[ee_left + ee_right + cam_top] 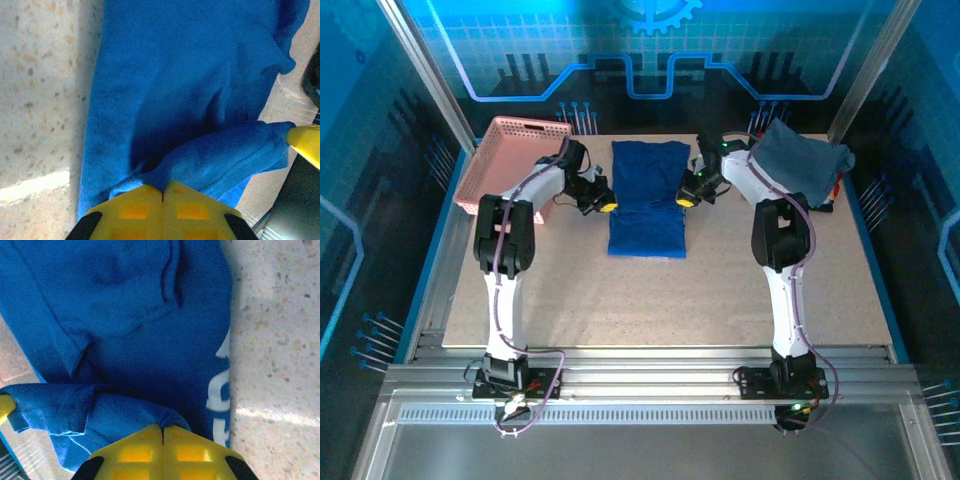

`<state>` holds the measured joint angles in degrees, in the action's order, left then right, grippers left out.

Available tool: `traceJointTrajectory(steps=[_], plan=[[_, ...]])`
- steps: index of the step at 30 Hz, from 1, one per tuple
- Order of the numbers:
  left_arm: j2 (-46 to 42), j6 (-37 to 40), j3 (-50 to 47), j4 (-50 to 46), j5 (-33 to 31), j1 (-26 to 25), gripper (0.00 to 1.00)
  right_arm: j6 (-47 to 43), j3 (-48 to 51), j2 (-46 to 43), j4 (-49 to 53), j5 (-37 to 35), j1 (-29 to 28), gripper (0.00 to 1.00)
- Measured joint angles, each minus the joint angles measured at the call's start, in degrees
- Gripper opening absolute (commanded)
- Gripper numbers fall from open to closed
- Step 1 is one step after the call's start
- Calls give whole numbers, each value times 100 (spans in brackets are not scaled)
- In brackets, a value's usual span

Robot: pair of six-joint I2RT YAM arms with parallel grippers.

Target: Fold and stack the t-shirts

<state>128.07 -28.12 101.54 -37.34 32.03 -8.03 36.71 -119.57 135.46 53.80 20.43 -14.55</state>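
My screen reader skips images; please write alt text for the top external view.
The left hand and right hand pinch opposite sides of a royal-blue t-shirt lying between them. A grey-blue t-shirt sits crumpled far right, a pink basket far left.

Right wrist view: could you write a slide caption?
Right end effector pinching a fold of the blue t-shirt, white lettering alongside.

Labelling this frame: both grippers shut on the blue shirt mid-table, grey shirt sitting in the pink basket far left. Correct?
Not quite. The grey shirt is not in the pink basket; it lies heaped at the far right of the table, as the top external view shows. The rest holds: left gripper and right gripper are both shut on the blue shirt, basket far left.
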Motion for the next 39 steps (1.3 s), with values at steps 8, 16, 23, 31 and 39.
traceJointTrajectory(steps=[8, 16, 23, 31, 39], plan=[[914, -678, 2197, -131, 243, 133, 54, 2026, -1550, 1185, -1840, 1163, 496, 69], [-798, -1423, 1648, 682, 210, 717, 70, 1377, -2153, -225, -1355, 1274, 669, 77], [-3506, -1119, -1069, 962, 170, 710, 72, 627, 2975, -4568, -1993, 962, 367, 79], [-3954, -984, -4728, 1401, 275, 35, 70, 894, 6697, -4358, -3366, 824, -299, 77], [-3213, -1311, -5018, 2330, 297, -46, 69, 1268, 6817, -3652, -4568, 850, -319, 75]])
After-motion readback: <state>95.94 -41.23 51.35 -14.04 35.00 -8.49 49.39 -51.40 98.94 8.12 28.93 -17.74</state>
